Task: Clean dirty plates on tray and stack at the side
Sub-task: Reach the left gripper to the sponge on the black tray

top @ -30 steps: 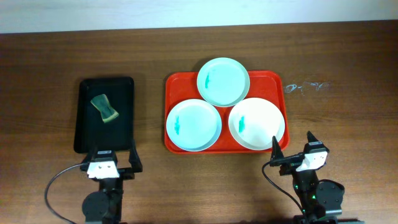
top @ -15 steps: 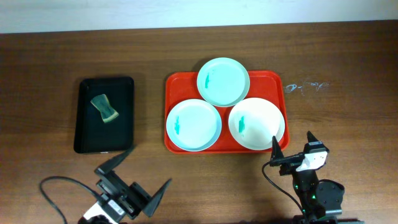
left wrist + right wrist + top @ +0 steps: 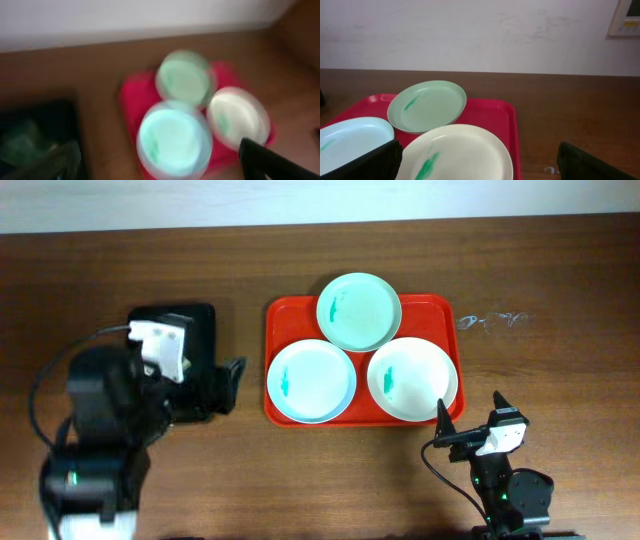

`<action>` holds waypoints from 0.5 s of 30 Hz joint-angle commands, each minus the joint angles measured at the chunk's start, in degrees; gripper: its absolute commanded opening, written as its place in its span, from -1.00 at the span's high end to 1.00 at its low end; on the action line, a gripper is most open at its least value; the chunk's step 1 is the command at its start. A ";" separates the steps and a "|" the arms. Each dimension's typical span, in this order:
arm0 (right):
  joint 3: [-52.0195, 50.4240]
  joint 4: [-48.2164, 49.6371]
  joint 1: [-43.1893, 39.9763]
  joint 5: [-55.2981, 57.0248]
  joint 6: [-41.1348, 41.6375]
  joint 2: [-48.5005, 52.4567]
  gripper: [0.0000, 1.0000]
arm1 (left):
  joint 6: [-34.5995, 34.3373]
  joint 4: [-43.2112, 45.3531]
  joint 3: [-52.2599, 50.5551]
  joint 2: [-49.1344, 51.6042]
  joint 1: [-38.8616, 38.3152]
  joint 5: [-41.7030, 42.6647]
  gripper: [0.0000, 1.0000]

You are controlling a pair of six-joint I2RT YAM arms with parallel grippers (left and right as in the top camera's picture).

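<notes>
Fingers of the right gripper are held spread, empty, beside the red tray, on which three smeared plates are laid. The left gripper, also spread, is held above the black tray, most of which is covered by the arm.

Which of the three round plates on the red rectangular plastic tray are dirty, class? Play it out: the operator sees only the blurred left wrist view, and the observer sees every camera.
Observer: All three. The pale mint round plate, the light blue round plate and the white round plate each carry a teal smear, sharp in the overhead view.
Operator: Where is the right tool?
Observer: The right tool is open over the wooden table, by the near right corner of the red rectangular plastic tray, holding nothing.
Operator: And the left arm?
Observer: The left arm covers most of the small black rectangular tray.
</notes>
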 commanded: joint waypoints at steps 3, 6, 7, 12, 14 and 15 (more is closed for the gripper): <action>-0.42 -0.22 0.42 0.50 0.46 -0.33 -0.97 | -2.51 -7.32 9.46 16.35 0.15 -14.03 -0.98; -0.42 -0.22 0.42 0.50 0.46 -0.33 -0.97 | -6.91 -4.79 9.46 21.18 2.27 -19.15 -0.98; -0.42 -0.20 0.42 0.50 0.48 -0.33 -0.98 | -8.37 -3.39 9.46 22.25 3.61 -20.02 -0.98; -0.42 -0.20 0.42 0.50 0.46 -0.33 -0.97 | -8.52 -0.68 9.46 26.56 7.30 -25.07 -0.98; -0.42 -0.20 0.42 0.50 0.46 -0.33 -0.97 | -8.52 0.33 9.44 29.31 9.11 -27.80 -0.98; -0.42 -0.20 0.42 0.50 0.46 -0.33 -0.97 | -8.57 0.81 9.44 32.24 10.67 -27.54 -0.99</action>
